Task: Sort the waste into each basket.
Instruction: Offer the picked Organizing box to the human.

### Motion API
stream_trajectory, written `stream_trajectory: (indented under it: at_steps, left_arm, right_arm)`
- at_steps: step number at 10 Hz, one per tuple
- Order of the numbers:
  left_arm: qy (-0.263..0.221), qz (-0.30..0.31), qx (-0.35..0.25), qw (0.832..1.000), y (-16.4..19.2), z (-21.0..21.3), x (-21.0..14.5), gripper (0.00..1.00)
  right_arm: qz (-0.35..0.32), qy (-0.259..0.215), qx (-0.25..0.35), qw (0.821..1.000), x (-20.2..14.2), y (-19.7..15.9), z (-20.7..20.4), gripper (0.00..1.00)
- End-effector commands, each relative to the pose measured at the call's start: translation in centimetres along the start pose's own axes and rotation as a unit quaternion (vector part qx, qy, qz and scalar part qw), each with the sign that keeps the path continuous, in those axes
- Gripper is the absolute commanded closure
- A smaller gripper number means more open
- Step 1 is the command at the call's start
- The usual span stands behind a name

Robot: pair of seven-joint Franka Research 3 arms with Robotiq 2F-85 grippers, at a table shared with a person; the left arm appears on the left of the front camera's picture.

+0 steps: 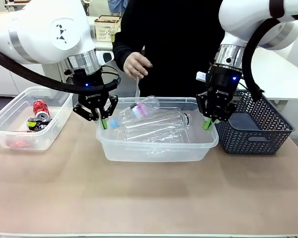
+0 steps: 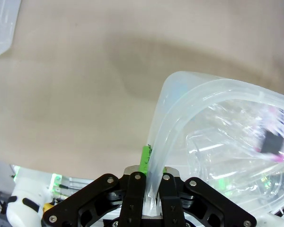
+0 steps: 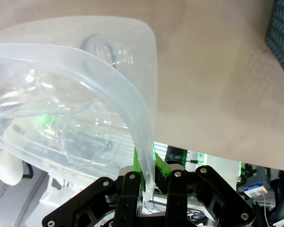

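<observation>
A clear basket stands in the middle of the table with several clear plastic bottles lying in it, one with a pink label. My left gripper is shut on its left rim, and my right gripper is shut on its right rim. In the left wrist view my gripper pinches the rolled rim, with a bottle behind the wall. The right wrist view shows that gripper clamped on the rim. A second clear basket at the left holds crushed red cans.
A dark lattice-sided basket stands just right of the middle tub, close to my right gripper. A person in black stands at the far side with a hand above the tub's back edge. Bare table lies in front.
</observation>
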State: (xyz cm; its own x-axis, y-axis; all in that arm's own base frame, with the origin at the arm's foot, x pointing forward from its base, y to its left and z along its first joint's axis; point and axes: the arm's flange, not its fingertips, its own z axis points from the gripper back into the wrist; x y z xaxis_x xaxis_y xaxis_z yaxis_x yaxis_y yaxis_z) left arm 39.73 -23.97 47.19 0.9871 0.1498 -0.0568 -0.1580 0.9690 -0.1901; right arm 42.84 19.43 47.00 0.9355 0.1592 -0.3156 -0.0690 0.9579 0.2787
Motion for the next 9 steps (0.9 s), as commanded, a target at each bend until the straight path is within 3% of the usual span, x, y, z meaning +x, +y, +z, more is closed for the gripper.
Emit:
stream_trajectory:
  at_steps: [1,9]
  left_arm:
    - [-0.007,0.008,-0.008,1.0,0.28,0.36,0.07,1.0]
    - [-0.007,0.008,-0.008,1.0,0.28,0.36,0.07,1.0]
  right_arm:
    - [0.0,-0.004,0.001,1.0,-0.65,0.11,-0.05,1.0]
    - [0.0,-0.004,0.001,1.0,-0.65,0.11,-0.05,1.0]
